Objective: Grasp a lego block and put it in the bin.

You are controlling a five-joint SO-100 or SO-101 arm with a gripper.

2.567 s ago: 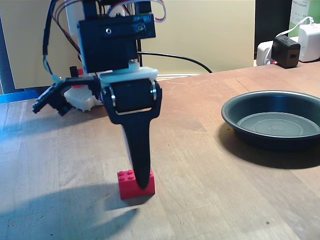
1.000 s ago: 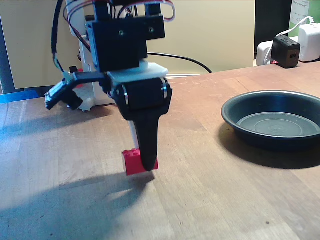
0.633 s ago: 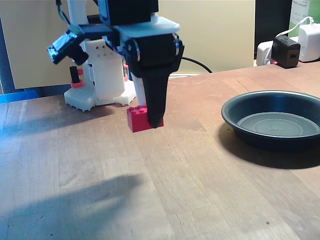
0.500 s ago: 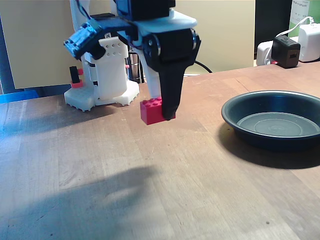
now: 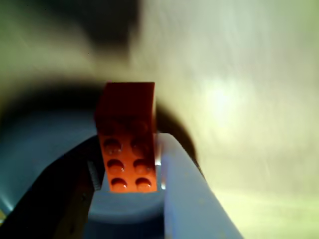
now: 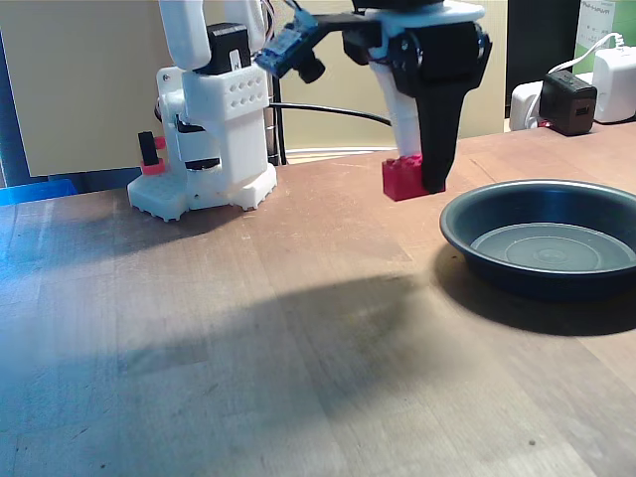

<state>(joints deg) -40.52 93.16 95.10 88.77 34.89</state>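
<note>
Fixed view shows your gripper pinching the lego block in the air, just left of the bin on the worktop. You're mid-carry; move it over the bin, then release.

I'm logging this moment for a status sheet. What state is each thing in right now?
lego block: held in the air, clear of the table, left of the bin in the fixed view.
end effector: shut on the lego block, fingers pointing down.
bin: upright on the table, nothing inside.
black charger: standing at the table's far edge, white cable attached.
</note>
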